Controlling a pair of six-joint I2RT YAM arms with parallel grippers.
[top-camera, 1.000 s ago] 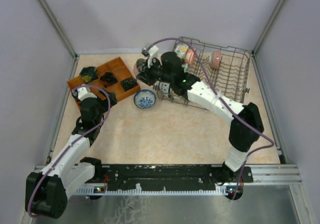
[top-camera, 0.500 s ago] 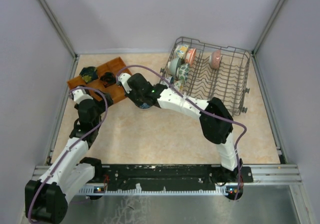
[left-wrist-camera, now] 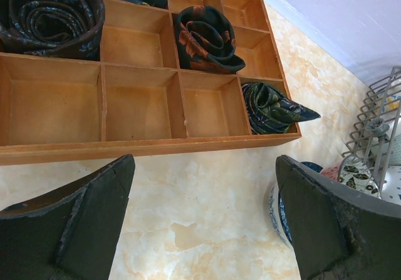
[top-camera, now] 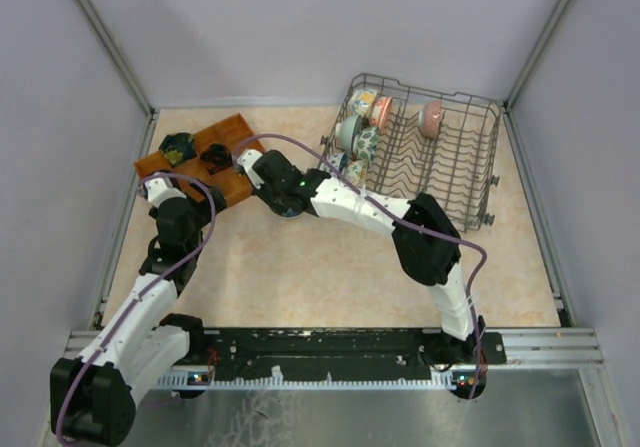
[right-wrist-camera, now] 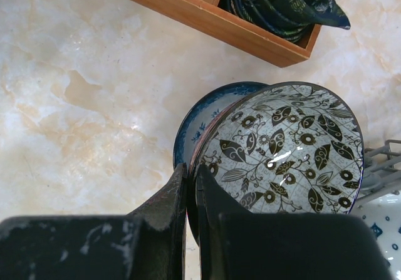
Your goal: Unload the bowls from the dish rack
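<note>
The right gripper pinches the rim of the round leaf-patterned ceramic bowl over the blue-white floral bowl on the marbled beige table, so a level, gentle lowering should nest them cleanly, while the left gripper hangs spread.

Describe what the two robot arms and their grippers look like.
The left arm and right arm have white shells, black joints and a looping purple cable each. A green light glows on the right arm. The left gripper and right gripper have black, scuffed wedge fingers.
</note>
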